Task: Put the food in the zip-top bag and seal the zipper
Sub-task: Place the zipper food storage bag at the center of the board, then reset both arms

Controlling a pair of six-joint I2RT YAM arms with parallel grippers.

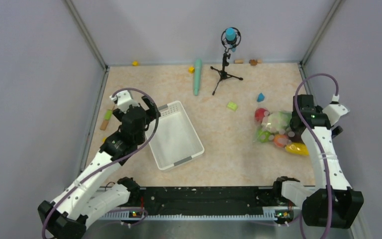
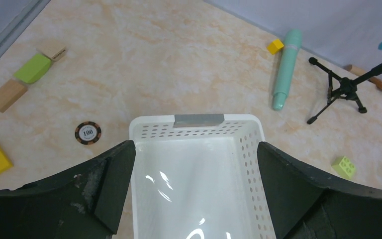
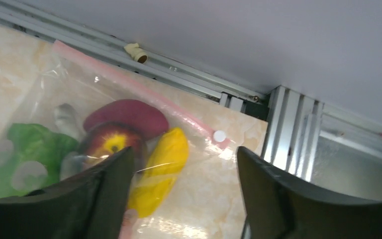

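Several pieces of food (image 3: pixel 114 142) lie inside the zip-top bag (image 3: pixel 45 84) at the right edge of the surface (image 1: pixel 229 144), blurred by plastic. You cannot tell whether the zipper (image 3: pixel 144 94) is sealed. The right tool (image 3: pixel 181 167) hangs above the bag, parted and empty. The left tool (image 2: pixel 195 154) is spread wide and empty over the white basket (image 2: pixel 199 120).

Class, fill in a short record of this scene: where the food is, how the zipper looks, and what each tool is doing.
food: inside the zip-top bag, at the table's right side
zipper: pink strip along the bag mouth, lying flat; whether it is sealed cannot be told
left tool: open, above the white basket, holding nothing
right tool: open, above the bag, holding nothing
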